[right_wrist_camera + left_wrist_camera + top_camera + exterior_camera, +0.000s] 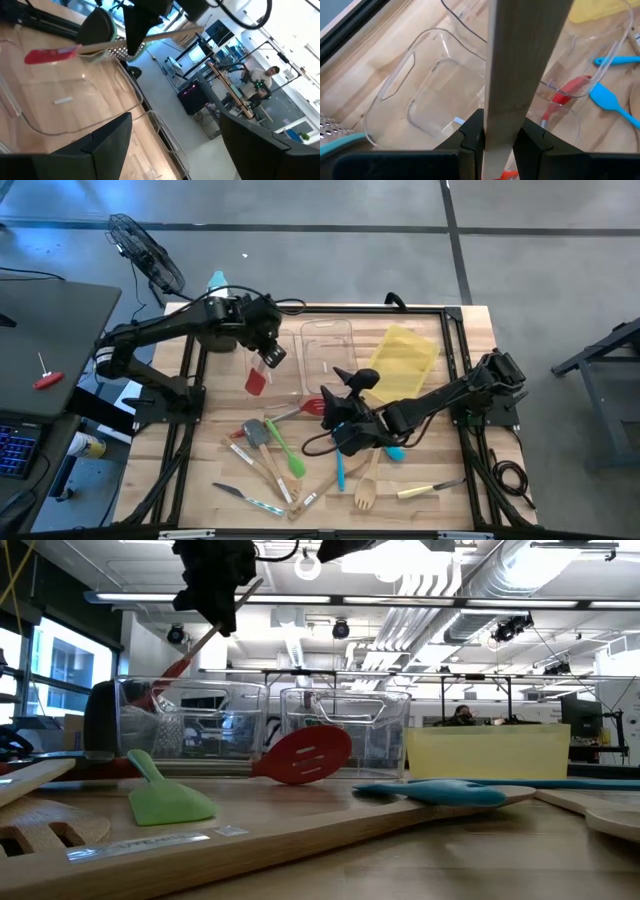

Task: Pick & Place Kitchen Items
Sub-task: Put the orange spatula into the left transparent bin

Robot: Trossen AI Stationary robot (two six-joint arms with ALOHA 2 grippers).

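1. Nearest the low camera I read a green silicone spatula lying flat on the wooden slat table (400,860), with a teal silicone spatula (440,792) beside it and a red slotted spoon (305,755) farther back.
2. Left gripper (270,352): I see it raised above the table, over the left clear plastic bin (328,355). In the left wrist view its fingers (470,135) clamp the flat wooden handle of a red-headed silicone spatula (256,380).
3. Held spatula position: clear of the table, tilted, red head hanging down, over the left clear bin in the high view.
4. Right gripper (340,395): I place it raised over the table centre, near the right clear bin's near edge and the red slotted spoon. Its jaws stand wide apart in the right wrist view, holding nothing.
5. Remaining utensils: wooden forks, spatulas and small knives lie scattered on the near half of the table.
6. Yellow plastic bin (402,355): to the right of the clear bins.
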